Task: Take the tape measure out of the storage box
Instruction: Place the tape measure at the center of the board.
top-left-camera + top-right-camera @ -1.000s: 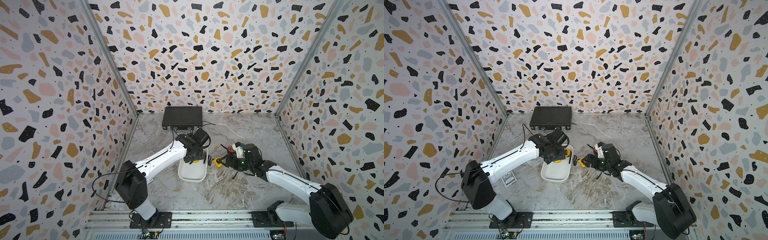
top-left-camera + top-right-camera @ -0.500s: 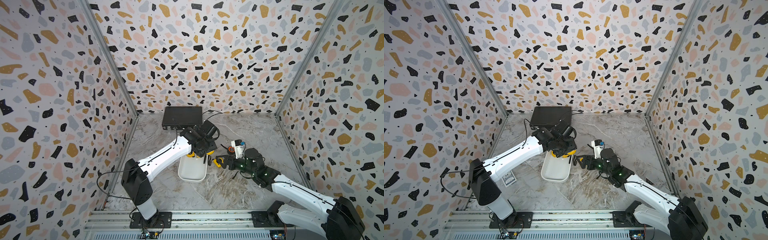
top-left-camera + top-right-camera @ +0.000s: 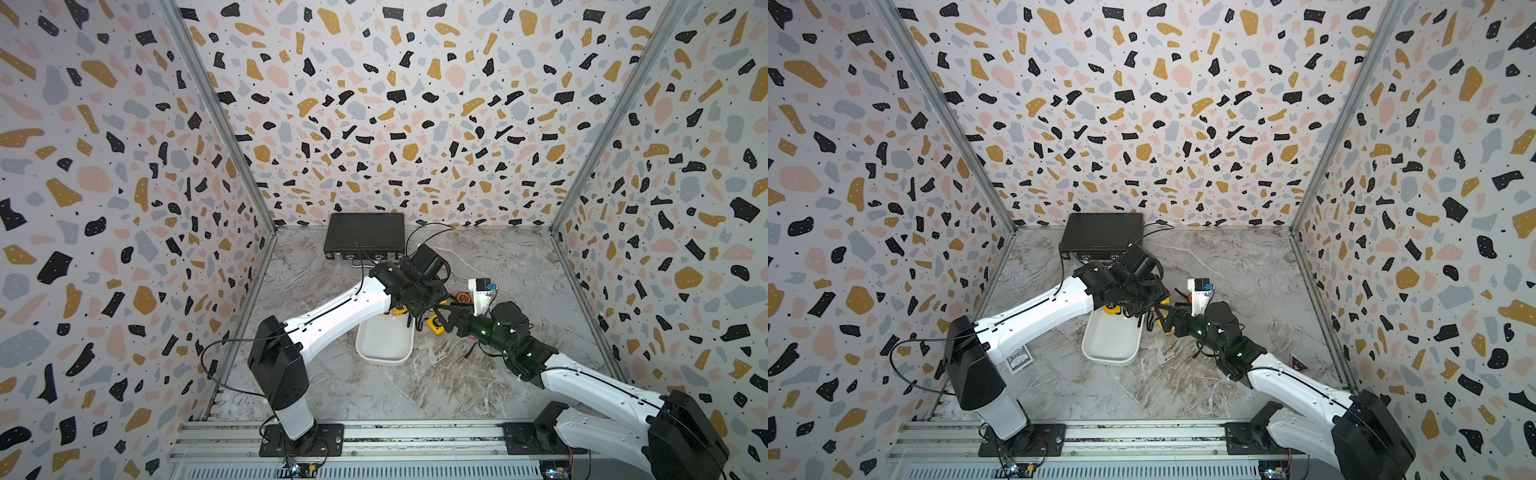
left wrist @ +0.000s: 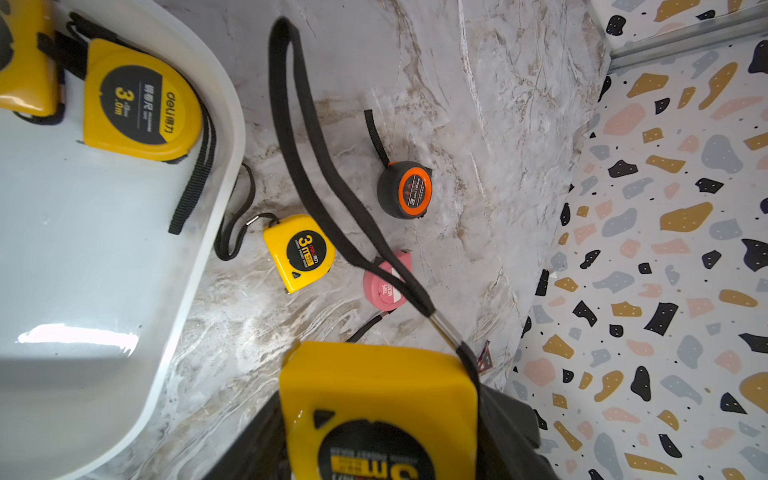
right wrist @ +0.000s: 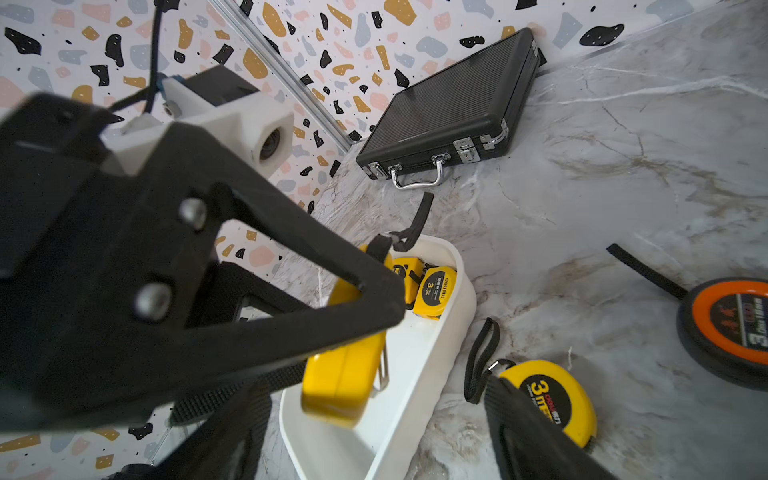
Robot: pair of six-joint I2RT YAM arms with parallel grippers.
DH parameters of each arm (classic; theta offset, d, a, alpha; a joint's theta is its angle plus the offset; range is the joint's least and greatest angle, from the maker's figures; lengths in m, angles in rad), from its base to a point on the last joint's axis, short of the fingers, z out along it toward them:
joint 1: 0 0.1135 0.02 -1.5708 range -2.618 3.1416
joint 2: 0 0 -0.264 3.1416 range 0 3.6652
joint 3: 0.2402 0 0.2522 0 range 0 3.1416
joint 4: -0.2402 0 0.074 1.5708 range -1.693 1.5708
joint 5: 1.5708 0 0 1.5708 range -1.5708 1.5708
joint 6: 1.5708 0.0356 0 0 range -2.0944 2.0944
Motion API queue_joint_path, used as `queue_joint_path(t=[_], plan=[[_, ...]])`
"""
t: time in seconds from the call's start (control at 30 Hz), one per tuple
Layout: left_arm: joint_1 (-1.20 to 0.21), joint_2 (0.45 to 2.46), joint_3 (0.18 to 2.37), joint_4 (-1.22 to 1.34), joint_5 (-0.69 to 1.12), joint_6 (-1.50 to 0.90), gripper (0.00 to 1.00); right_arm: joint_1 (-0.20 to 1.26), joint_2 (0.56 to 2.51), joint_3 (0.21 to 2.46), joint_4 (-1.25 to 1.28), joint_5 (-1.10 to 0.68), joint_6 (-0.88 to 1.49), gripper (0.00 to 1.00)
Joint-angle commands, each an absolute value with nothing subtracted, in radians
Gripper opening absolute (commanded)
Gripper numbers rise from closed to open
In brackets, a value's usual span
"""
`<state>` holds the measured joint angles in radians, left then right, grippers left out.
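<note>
Your left pincer [image 4: 374,419] is clenched on a yellow tape measure [image 4: 376,399], holding it in the air beside the storage box [image 3: 384,345] rather than inside it, its black wrist strap [image 4: 316,166] hanging in a long loop over the marble-patterned bench [image 3: 436,374]. Two more yellow tape measures [image 4: 139,102] lie at the far end of the white tub (one is only partly visible at the edge of the left wrist view). Out on the bench, just beside the tub, you can see a smaller yellow measure [image 4: 300,251], a pink one [image 4: 386,282] and a black-and-orange one [image 4: 405,190], all apart from one another. Your right pincer [image 3: 446,318] stands released, its jaws spread wide with nothing between them, hovering close to the small yellow measure and near the left arm's wrist. A black briefcase [image 3: 1101,237] with a metal handle sits closed against the back wall, well apart from the tub in both top views.
</note>
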<state>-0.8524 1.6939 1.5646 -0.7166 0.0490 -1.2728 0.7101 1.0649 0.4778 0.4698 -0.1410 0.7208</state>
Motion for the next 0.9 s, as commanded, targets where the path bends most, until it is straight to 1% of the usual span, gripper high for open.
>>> queue_joint_path(t=[0.0, 0.17, 0.3, 0.43, 0.57, 0.7, 0.87], plan=[[-0.856, 1.631, 1.533, -0.655, 0.064, -1.298, 0.0, 0.715, 1.071, 0.473, 0.551, -0.137, 0.72, 0.84], [-0.855, 1.605, 1.507, -0.624, 0.079, -1.31, 0.0, 0.715, 1.095, 0.465, 0.594, -0.154, 0.739, 0.73], [-0.854, 1.587, 1.483, -0.599, 0.094, -1.322, 0.0, 0.714, 1.106, 0.453, 0.642, -0.171, 0.749, 0.72], [-0.853, 1.568, 1.458, -0.579, 0.103, -1.336, 0.0, 0.713, 1.119, 0.447, 0.676, -0.187, 0.756, 0.67], [-0.854, 1.553, 1.437, -0.559, 0.123, -1.355, 0.0, 0.713, 1.124, 0.438, 0.698, -0.188, 0.761, 0.59], [-0.853, 1.544, 1.423, -0.551, 0.129, -1.366, 0.0, 0.713, 1.135, 0.438, 0.707, -0.197, 0.762, 0.48], [-0.854, 1.54, 1.416, -0.539, 0.144, -1.375, 0.0, 0.713, 1.14, 0.438, 0.711, -0.197, 0.767, 0.28]])
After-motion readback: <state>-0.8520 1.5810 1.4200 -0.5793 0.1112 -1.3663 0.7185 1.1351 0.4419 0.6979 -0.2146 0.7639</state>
